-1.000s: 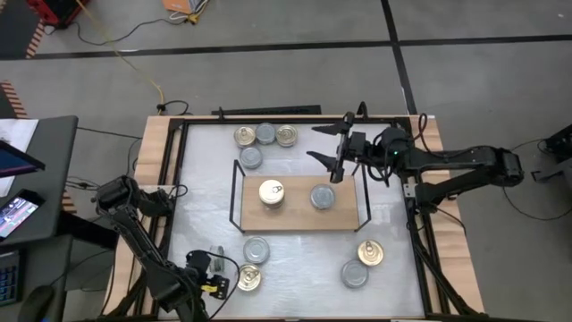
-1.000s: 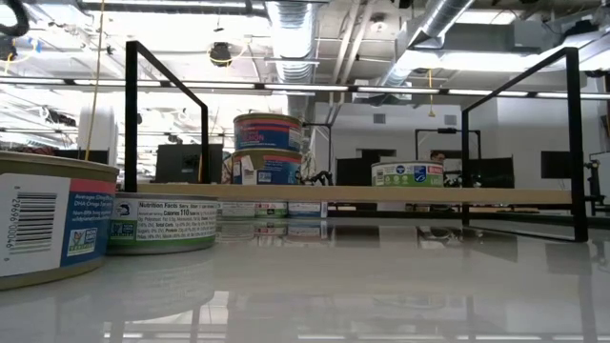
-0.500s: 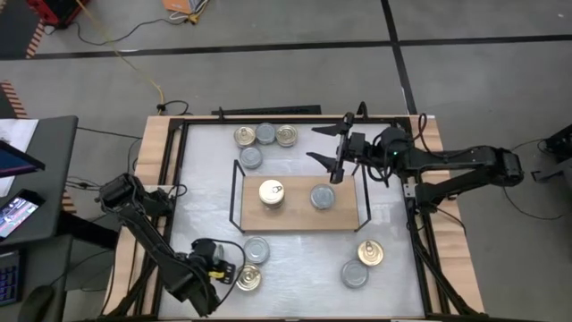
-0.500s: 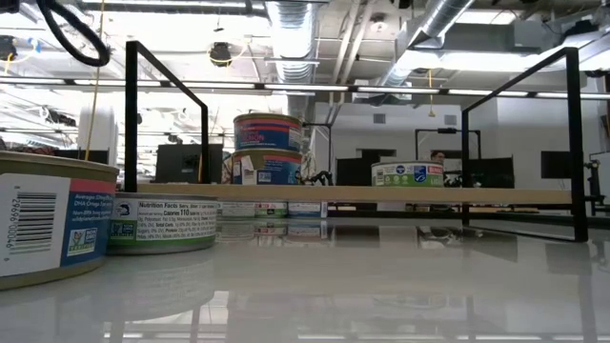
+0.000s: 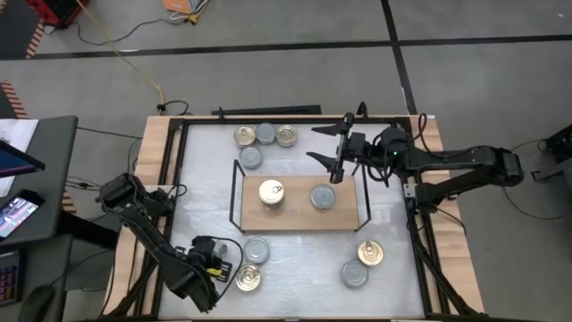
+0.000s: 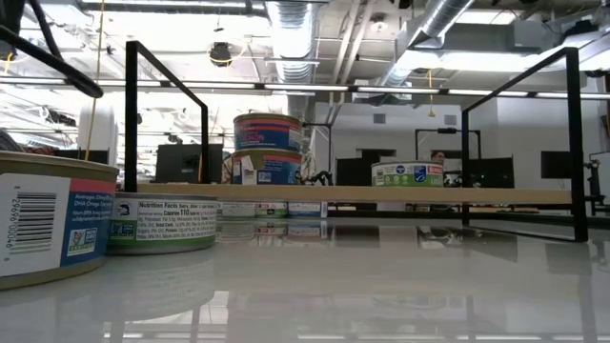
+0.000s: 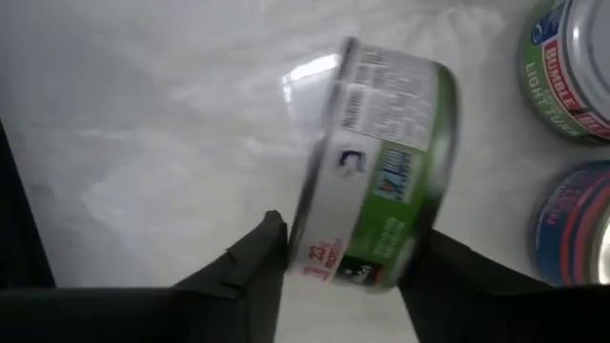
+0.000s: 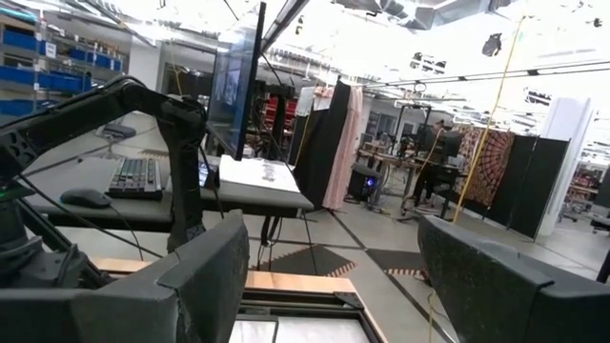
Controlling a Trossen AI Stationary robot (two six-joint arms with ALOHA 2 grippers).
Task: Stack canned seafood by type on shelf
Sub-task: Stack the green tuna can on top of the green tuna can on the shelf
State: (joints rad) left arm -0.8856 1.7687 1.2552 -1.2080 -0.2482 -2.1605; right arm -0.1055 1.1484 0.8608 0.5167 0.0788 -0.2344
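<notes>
The shelf [image 5: 299, 217] is a wooden board with a black wire frame. It carries a stack of two tins with a gold lid on top [image 5: 272, 193] and one silver-lidded tin [image 5: 323, 197]; both show in the low view [image 6: 268, 151] [image 6: 407, 173]. My left gripper [image 5: 217, 260] is near the table's front left, shut on a green-labelled tin [image 7: 381, 210]. My right gripper [image 5: 329, 148] is open and empty, held above the shelf's far right corner. My left gripper pinches the green-labelled tin between its two fingers [image 7: 250, 269], one on each flat end [image 7: 324, 219]. The tin is turned on edge, its label wall facing the wrist camera. Whether it is clear of the tabletop I cannot tell.
Two loose tins lie just right of my left gripper, silver [image 5: 256, 249] and gold [image 5: 248, 279]. Several tins sit behind the shelf [image 5: 265, 136] [image 5: 251, 157]. Two more lie near the front right, gold [image 5: 371, 253] and silver [image 5: 354, 274]. A black frame [image 5: 420, 224] borders the table.
My left arm has swung a little toward the table's right and far side, carrying its gripper closer to the two loose tins at the front.
</notes>
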